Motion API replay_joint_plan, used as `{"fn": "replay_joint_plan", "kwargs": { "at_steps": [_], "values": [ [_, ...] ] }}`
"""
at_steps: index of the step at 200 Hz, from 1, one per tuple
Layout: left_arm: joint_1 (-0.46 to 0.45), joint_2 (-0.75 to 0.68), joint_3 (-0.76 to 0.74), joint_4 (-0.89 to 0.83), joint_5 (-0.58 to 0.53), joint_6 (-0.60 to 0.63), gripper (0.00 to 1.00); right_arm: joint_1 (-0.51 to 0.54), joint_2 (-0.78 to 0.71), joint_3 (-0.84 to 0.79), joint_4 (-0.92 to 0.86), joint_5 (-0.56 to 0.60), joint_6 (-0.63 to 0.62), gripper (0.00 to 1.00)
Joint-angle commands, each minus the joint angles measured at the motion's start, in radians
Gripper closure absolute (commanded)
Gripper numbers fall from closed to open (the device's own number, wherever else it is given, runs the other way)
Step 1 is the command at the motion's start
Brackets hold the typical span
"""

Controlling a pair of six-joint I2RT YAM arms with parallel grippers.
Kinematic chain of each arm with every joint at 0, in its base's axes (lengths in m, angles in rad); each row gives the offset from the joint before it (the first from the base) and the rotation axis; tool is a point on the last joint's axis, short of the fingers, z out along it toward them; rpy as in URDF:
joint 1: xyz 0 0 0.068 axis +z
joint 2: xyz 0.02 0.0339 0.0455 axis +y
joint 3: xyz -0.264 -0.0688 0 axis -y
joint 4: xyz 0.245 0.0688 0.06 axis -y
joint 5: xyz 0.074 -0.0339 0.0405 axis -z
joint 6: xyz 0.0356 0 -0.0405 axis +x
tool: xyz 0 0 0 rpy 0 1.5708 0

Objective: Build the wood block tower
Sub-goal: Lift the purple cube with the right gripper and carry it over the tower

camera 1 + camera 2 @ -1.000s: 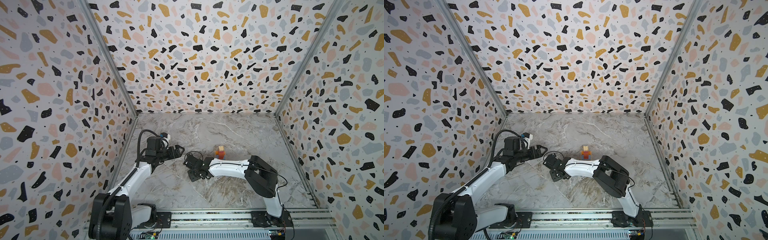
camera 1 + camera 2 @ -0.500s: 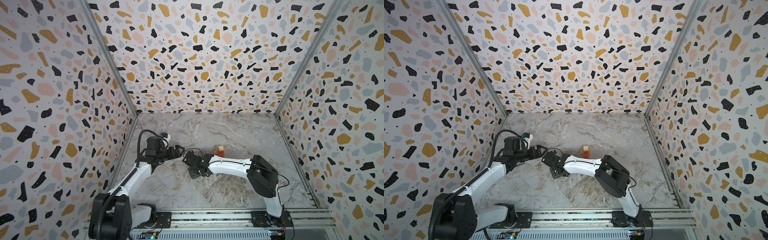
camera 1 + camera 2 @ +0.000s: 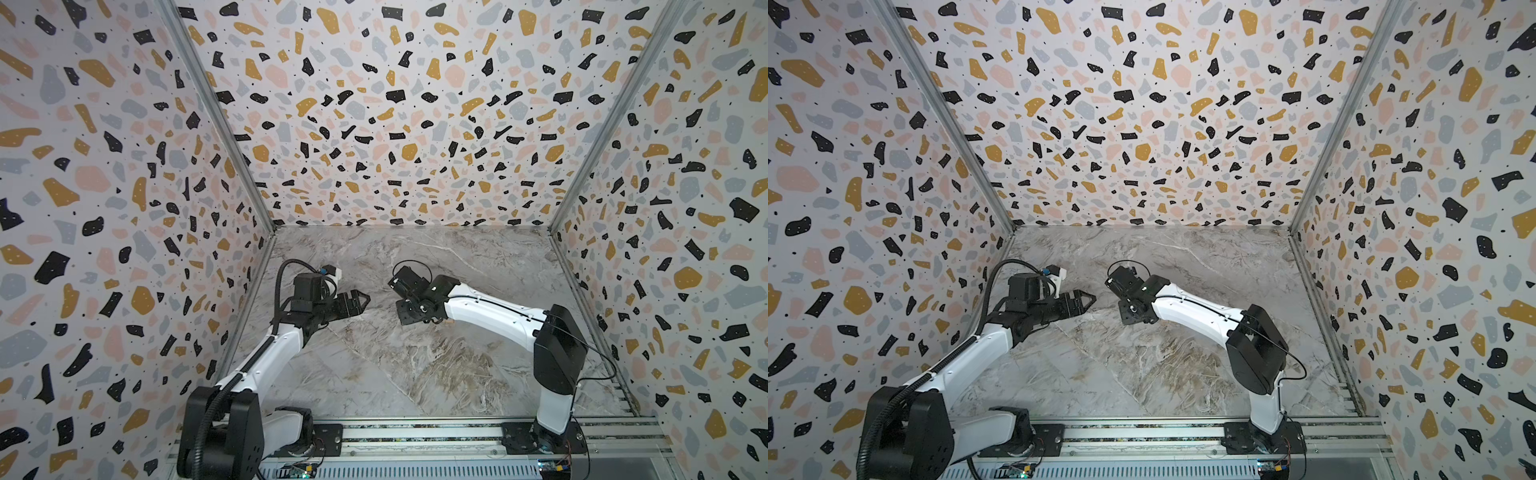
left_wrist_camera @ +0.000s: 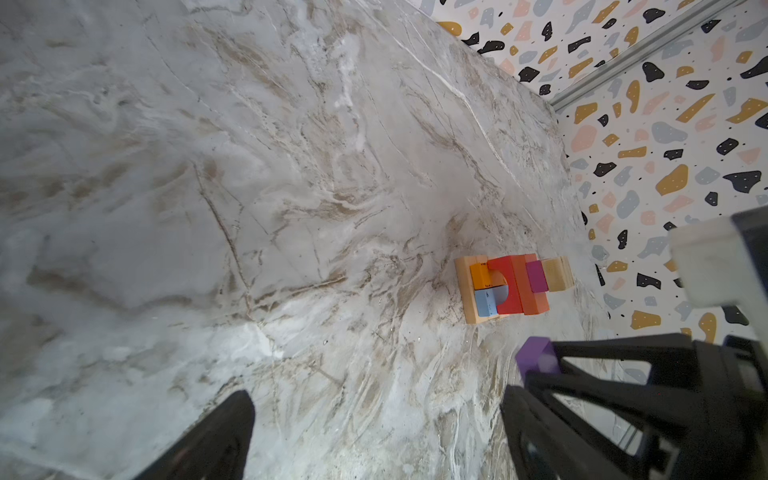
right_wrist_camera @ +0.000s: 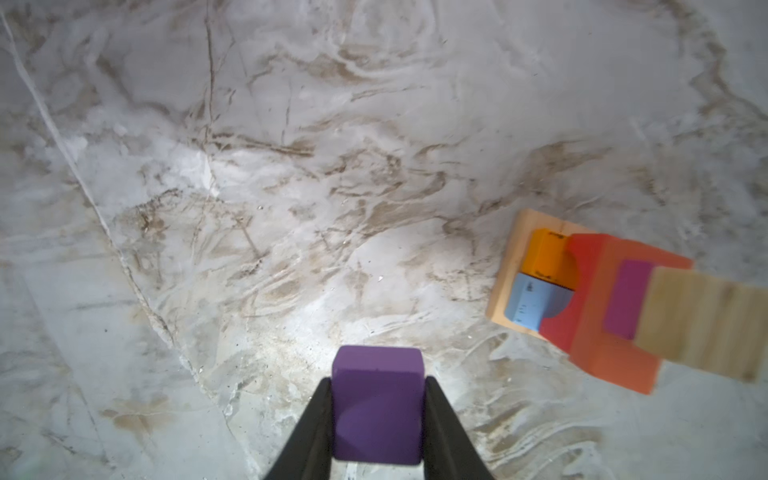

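Purple block (image 5: 377, 405) in R end effector (image 5: 378, 386)

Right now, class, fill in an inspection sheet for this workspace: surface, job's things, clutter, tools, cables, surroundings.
Surface: marble-patterned tabletop, streaked grey and brown.
Job's things: tower stands on its tan plank, with orange, blue, red and magenta blocks and a tan block topmost; purple block is held apart from it.
Clutter: nothing seen.
Tools: left tool open and empty; right tool shut on the purple block.
Cables: black hose loops along the left arm; thin cable loops over the right wrist.
Surroundings: terrazzo-patterned walls on three sides; metal rail at the front carries both arm bases.
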Motion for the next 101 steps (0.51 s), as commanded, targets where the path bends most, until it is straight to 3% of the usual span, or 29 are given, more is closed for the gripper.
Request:
{"fn": "replay_joint_plan", "kwargs": {
  "at_steps": [1,101],
  "values": [
    [-0.006,-0.002,0.002,0.036,0.010,-0.003,0.06,-0.038,-0.063,0.048,-0.089,0.019,-0.017,0.75],
    [-0.017,-0.005,0.000,0.038,0.016,-0.005,0.06,-0.188,-0.076,0.096,-0.152,-0.001,-0.057,0.74]
  ]
}}
